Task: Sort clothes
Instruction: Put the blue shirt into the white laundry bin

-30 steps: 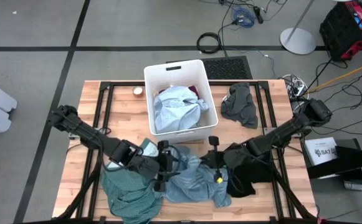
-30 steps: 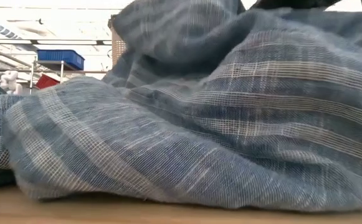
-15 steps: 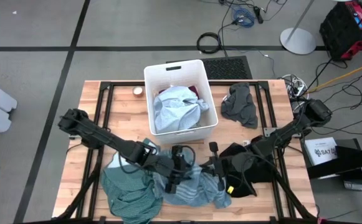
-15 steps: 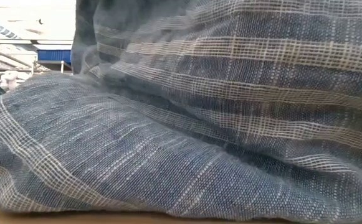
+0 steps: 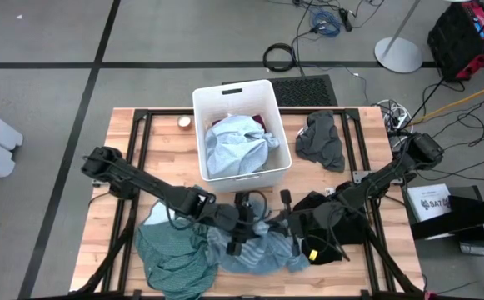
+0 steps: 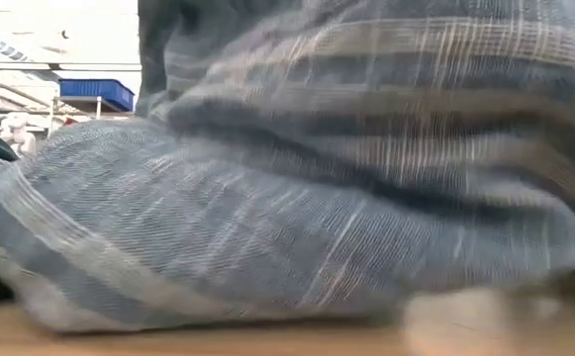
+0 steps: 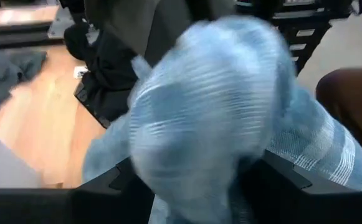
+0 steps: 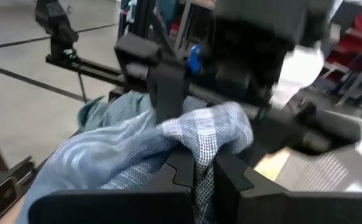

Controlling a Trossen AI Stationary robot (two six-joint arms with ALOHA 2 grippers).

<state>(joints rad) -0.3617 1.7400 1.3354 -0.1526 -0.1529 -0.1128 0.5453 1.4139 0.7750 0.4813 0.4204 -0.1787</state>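
Note:
The blue-grey striped garment (image 5: 258,254) lies bunched on the table's near middle and fills the low view (image 6: 297,198). My right gripper (image 8: 196,171) is shut on a raised fold of it. My left gripper (image 7: 193,186) faces it from the table's left, open, with that raised bunch (image 7: 205,106) between its fingers. A teal green garment (image 5: 171,258) lies at the near left, partly under the left arm. A black one (image 5: 333,225) lies under the right arm, and a dark grey one (image 5: 321,142) at the far right. A light blue garment (image 5: 237,146) fills the white bin (image 5: 225,90). My left gripper's open fingers (image 7: 115,180) stand on either side of the striped bunch, and I cannot tell whether they touch it. My right gripper pinches a fold of the striped garment (image 8: 215,134) between its two fingers, coming nearly level from the table's right. The fold bulges above the fingertips. The rest trails down onto the table.
The bin stands at the far middle, just beyond both grippers. A small round object (image 5: 184,122) lies left of it. Bare wood (image 5: 162,150) shows at the far left. The two grippers stand close together, tip to tip (image 5: 266,227).
My left gripper has gone toward the table's right and down, over the striped garment, up to the fold that the right gripper holds. My right gripper has tipped up and risen a little with that fold. The garment has bunched up taller, its lower part staying on the table.

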